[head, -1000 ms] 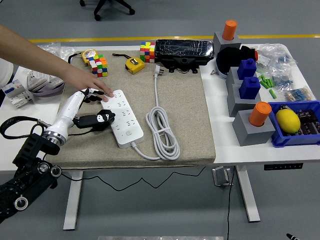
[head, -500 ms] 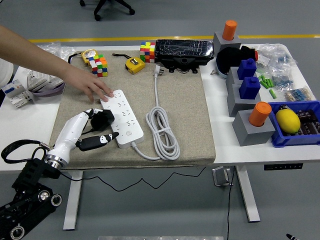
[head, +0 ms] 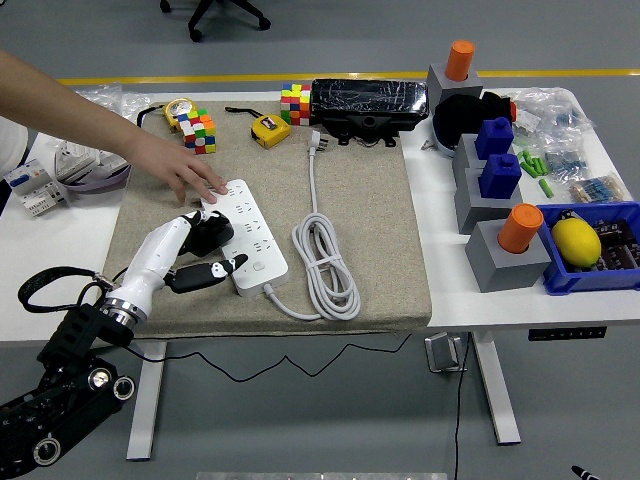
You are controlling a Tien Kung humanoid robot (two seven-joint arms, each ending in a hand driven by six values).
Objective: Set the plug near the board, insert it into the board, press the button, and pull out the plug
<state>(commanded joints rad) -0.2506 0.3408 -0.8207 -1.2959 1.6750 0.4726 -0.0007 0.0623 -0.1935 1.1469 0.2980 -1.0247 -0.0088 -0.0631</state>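
The robot's left hand [head: 196, 256] has a glossy white shell over the back and black fingers, one tipped white. A silver ribbed wrist ring [head: 122, 304] joins the black arm [head: 62, 385], which carries round silver bolts and a looping black cable [head: 52, 280].

The person's forearm is bare.

A white power board [head: 243, 236] lies flat on a tan mat [head: 370, 220], its long axis running from the upper left to the lower right. Several rows of sockets cover its top face, and a round button sits near its lower end. From that lower end a white cable [head: 325, 258] leaves the board and lies in a loose coil on the mat just to its right, then runs straight up toward the mat's far edge. There the white plug [head: 318, 141] lies on its side, well apart from the board and not inserted.
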